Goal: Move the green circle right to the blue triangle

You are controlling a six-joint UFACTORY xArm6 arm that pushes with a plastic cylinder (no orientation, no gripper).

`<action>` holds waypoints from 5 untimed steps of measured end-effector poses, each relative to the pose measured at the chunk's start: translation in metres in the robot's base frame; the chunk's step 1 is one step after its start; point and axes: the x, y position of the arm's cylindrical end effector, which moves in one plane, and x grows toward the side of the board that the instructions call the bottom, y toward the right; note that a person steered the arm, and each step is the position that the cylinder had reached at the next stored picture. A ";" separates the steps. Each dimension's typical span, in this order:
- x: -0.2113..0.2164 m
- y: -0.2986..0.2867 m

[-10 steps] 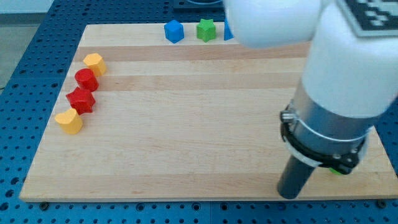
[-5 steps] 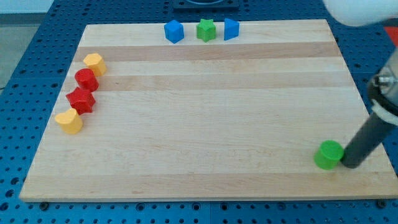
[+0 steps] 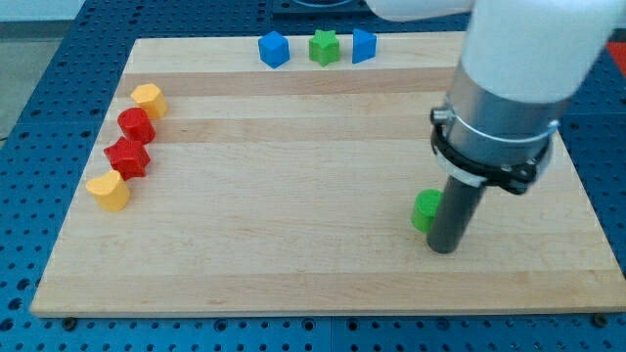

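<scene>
Two yellow blocks and two red blocks are sitting in a column at the wooden desk's left. Along the top, a blue cube, a green star and the blue triangle are lining up. The green circle is lying lower right, touching my tip on its left. No jaws are showing; the rod has none.

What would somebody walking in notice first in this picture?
The big white and grey arm filling the view's upper right, its dark rod ending at my tip on the board's lower right. Pressed against the rod's left side, partly hidden, is the green circle. Next come the red and yellow blocks along the left edge and two blue blocks flanking a green star at the top.
</scene>
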 end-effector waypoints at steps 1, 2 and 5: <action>-0.020 -0.001; -0.049 -0.003; -0.098 -0.055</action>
